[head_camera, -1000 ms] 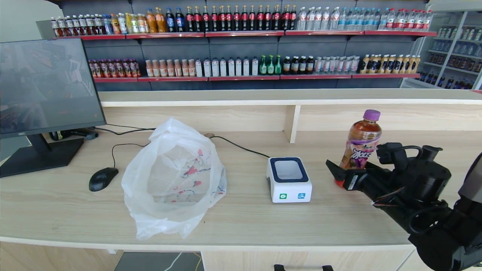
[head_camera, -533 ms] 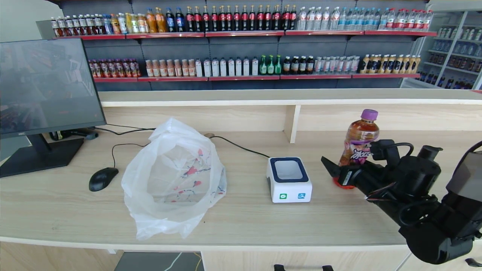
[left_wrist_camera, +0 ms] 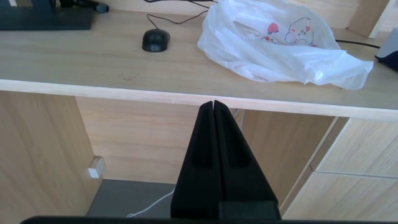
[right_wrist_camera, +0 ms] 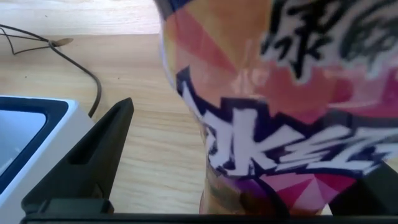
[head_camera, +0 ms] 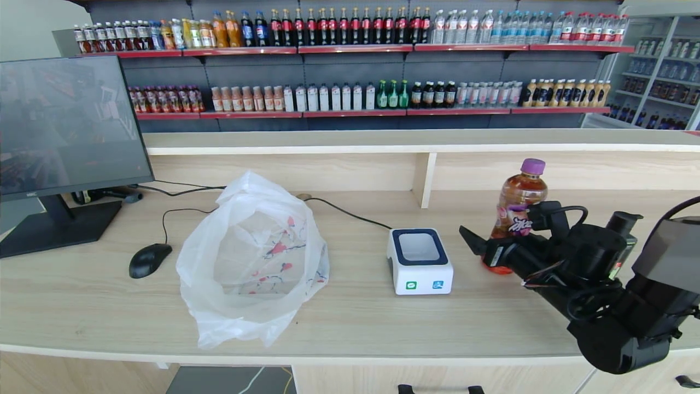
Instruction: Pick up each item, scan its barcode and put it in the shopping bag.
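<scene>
Head, bottle: one bottle [head_camera: 519,197] stands upright on the counter [head_camera: 355,323], right of the scanner [head_camera: 419,261]. It is not lifted, scanned or bagged.
Head, right gripper: the right gripper [head_camera: 500,243] sits low around the bottle's base.
Head, bag: one bag [head_camera: 251,262] lies left of the scanner with its mouth open. It looks empty, though the film is cloudy.
Head, count: one bottle, one scanner, one bag. Every step is left.
Left wrist, left gripper: the left gripper [left_wrist_camera: 214,106] is clenched on nothing, before and above the counter edge.
Right wrist, jaws: they are spread with the bottle [right_wrist_camera: 280,112] between them. A gap shows on the scanner side, so there is no grasp yet.
</scene>
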